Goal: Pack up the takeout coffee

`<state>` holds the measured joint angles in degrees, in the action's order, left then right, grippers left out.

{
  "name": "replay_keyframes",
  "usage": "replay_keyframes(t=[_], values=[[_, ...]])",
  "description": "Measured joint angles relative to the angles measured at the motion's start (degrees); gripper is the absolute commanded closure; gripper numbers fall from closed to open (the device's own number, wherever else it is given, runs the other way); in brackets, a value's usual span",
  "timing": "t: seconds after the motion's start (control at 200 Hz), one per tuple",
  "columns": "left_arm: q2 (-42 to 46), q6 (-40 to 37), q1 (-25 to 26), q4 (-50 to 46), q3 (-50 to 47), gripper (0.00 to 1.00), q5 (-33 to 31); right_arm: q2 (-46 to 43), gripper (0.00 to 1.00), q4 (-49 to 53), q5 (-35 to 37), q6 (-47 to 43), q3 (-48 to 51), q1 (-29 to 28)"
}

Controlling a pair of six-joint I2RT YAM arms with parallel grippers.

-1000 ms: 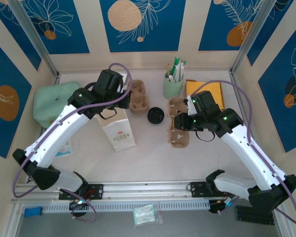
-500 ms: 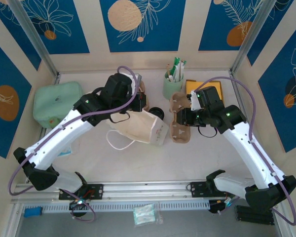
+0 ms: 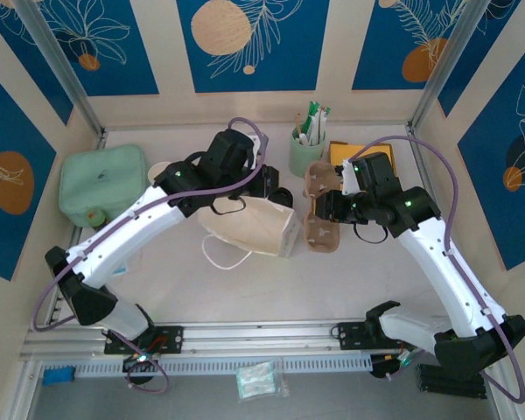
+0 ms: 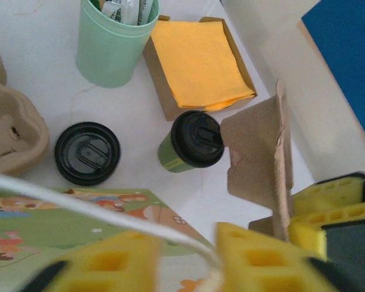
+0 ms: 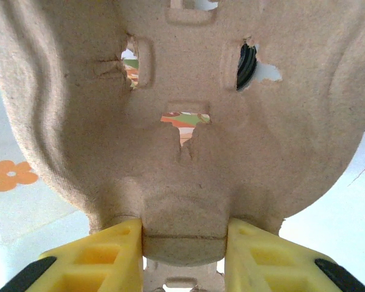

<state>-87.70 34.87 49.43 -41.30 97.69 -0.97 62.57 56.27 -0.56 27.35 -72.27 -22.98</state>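
The takeout coffee point(image 4: 188, 143), a green-sided cup with a black lid, stands upright beside the napkin box. My left gripper point(image 4: 188, 255) point(image 3: 262, 185) hovers near it, jaws apart. The white cord handle point(image 4: 109, 222) of the printed paper bag point(image 3: 258, 229) runs loosely through the gap. The bag stands upright at mid-table. My right gripper point(image 5: 184, 243) point(image 3: 324, 207) is shut on the rim of a brown cardboard cup carrier point(image 5: 182, 121) point(image 3: 319, 214), held up just right of the bag and the coffee.
A loose black lid point(image 4: 87, 152) lies left of the coffee. Behind stand a mint cup of packets point(image 3: 306, 153) and a box of orange napkins point(image 3: 354, 156). A second carrier point(image 4: 9, 131), a lidless cup point(image 3: 160, 170) and a green pouch point(image 3: 101, 184) are to the left.
The bag has turned and slid right. My left gripper followed it right and its jaws have parted. The right gripper lifted the carrier slightly back.
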Motion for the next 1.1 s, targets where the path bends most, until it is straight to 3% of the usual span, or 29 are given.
replay_keyframes(t=[0.245,0.44,0.8,0.935,1.1], values=[[-2.5,-2.9,0.0,-3.2,8.6,0.31,0.1,-0.2,0.66,0.4,-0.4,0.0,-0.9,0.6],[-4.0,-5.3,-0.2,-5.2,15.4,0.29,-0.2,-0.2,0.67,0.4,-1.2,0.0,-1.4,0.8],[-3.8,-6.3,-0.3,-7.6,14.3,0.24,-1.2,-0.2,0.67,1.7,-1.4,0.0,-3.5,0.9],[0.8,-6.1,-0.4,-8.0,11.8,0.21,-2.8,-1.1,0.67,2.6,-1.4,0.0,-6.3,0.9],[12.5,-2.4,-0.5,-7.4,3.1,0.18,-4.7,-2.2,0.67,4.0,-1.2,-0.4,-10.2,0.9]])
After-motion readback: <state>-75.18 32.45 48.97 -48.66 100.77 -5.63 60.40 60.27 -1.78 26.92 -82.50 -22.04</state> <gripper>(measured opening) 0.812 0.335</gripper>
